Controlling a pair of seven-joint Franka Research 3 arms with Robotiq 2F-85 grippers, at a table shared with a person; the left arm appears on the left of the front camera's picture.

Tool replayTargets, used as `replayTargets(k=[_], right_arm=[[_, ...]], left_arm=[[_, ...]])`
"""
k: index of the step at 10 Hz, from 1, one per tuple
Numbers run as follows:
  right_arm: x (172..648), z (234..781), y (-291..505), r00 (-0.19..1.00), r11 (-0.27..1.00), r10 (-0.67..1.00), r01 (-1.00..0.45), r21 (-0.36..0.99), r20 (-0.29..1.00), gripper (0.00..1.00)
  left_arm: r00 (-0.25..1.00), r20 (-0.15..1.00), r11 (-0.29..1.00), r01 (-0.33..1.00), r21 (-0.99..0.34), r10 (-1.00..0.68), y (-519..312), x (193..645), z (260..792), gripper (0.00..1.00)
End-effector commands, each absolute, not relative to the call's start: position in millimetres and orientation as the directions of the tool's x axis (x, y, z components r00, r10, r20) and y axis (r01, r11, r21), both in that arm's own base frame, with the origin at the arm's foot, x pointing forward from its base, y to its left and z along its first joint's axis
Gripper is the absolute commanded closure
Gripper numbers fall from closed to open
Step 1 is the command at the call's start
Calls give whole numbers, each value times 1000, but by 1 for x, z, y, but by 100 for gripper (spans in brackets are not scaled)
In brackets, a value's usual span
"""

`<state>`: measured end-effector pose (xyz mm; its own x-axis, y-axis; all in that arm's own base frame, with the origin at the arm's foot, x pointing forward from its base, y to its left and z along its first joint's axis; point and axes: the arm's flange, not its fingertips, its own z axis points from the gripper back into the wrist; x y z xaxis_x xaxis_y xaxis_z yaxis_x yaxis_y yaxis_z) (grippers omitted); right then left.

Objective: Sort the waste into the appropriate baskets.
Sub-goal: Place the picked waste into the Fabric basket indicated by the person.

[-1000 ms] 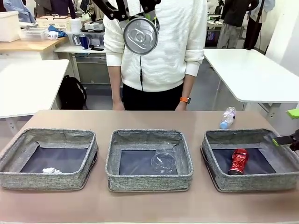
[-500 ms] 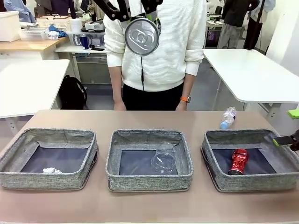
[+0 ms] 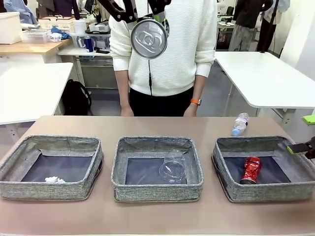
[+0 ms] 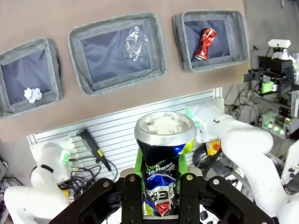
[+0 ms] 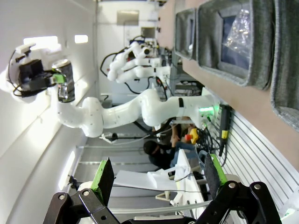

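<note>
One dark printed can (image 4: 164, 140) sits clamped in my left hand (image 4: 161, 161) (right hand (image 5: 159, 177) open); next, I think, lower it into the basket (image 3: 266, 191) holding the crushed red can (image 3: 251, 170).

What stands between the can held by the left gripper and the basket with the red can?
Nothing visible. The left gripper holds the dark printed can high up, and the right basket, with the crushed red can in it, is open-topped. The right gripper sits open by its right side.

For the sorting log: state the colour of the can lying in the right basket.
Shiny red. The crushed can shows best in the front view.
</note>
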<state>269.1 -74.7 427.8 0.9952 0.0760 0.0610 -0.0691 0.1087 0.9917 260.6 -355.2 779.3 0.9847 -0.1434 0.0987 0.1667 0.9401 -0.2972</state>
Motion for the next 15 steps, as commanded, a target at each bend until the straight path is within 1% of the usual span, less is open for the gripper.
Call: replayTargets(k=[1, 13, 14, 15], right_arm=[[271, 435, -74, 997, 90, 66, -53, 995, 47, 0], [271, 435, -74, 997, 90, 66, -53, 995, 47, 0], [269, 428, -75, 995, 109, 76, -69, 992, 61, 0], [267, 426, -85, 995, 184, 77, -78, 980, 65, 0]], left_arm=[[983, 109, 943, 172, -284, -147, -350, 257, 776, 71], [983, 109, 943, 172, -284, -147, -350, 257, 776, 71], [985, 99, 940, 167, -297, -143, -355, 261, 779, 71], [976, 136, 938, 203, -281, -171, -364, 261, 769, 71]])
